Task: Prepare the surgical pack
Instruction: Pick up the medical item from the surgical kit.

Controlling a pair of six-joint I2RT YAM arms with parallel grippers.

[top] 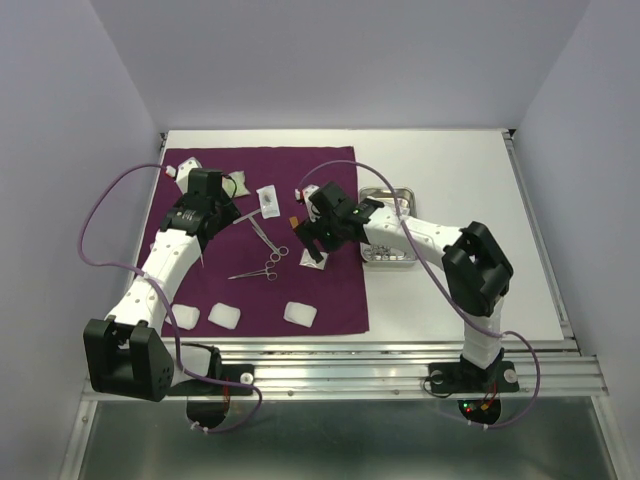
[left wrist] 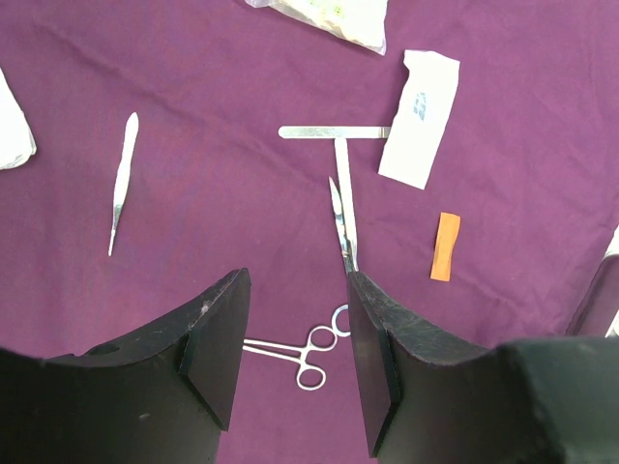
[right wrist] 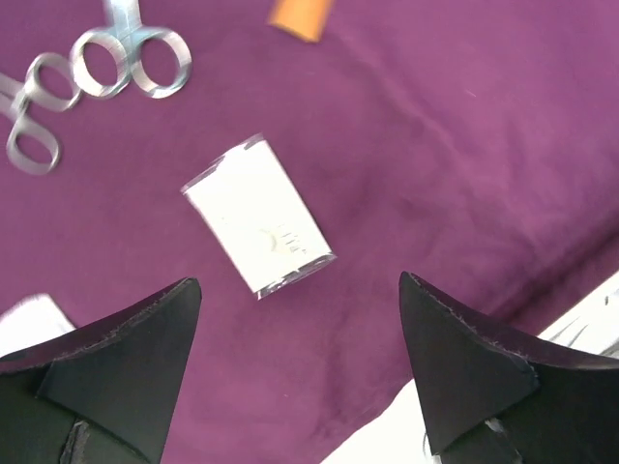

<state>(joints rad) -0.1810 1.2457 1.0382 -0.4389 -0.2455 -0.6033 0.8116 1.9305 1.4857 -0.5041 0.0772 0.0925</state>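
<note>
My right gripper (right wrist: 300,282): jaws wide with nothing between them, hanging over the drape in the lower middle of the right wrist view.
My left gripper (left wrist: 295,372): jaws partway apart and empty; purple cloth and a ring handle show through the gap.
Purple drape (top: 330,290): spread flat over the left part of the counter (top: 470,170) in the top view.
Small white packet (right wrist: 259,227): flat on the drape at the centre of the right wrist view, turned on a slant, just above my right fingertips. Its print is too blurred for me to read.
Steel tray (top: 385,190): just off the drape's right edge in the top view, partly under my right arm.
Ringed instruments (top: 265,262): scissors and forceps lying mid-drape, left of the packet.
Gauze pads (top: 299,314): three white squares along the drape's lower edge.
Other bits: an orange strip (left wrist: 445,246), a second white packet (left wrist: 421,116) and a slim pointed tool (left wrist: 122,179), all lying loose on the cloth.
Step in hand, as I judge it: the small white packet is my right gripper's business, whether to lift it or to leave it squared.
Doing it well: I would turn my wrist so the jaws straddle the packet's short side, come straight down, and close only once both pads bracket its edges.
Risk: the packet is thin and flat, so a low pinch could gather the drape with it and drag the instruments.
Left arm's part: stay high and clear of the ring handles.
</note>
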